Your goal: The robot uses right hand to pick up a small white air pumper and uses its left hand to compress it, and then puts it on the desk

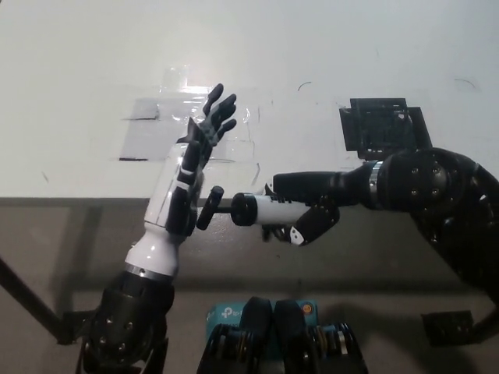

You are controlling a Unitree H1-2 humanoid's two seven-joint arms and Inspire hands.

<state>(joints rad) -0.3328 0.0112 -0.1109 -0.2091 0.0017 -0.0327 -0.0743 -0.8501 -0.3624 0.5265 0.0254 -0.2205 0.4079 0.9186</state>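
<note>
The small white air pumper (265, 209) lies level in the air just off the desk's front edge, its black rod and T-handle (209, 207) pointing to picture left. My black right hand (308, 209) is shut on its white barrel. My white left hand (191, 165) stands upright with its dark fingers (216, 111) spread over the desk. Its palm side is just clear of the T-handle. Only a short piece of rod shows between handle and barrel.
The white desk (327, 47) fills the upper picture; its front edge runs at mid-height. Clear tape patches (156, 136) lie under my left hand. A black taped square (386, 127) sits at the right, above my right arm.
</note>
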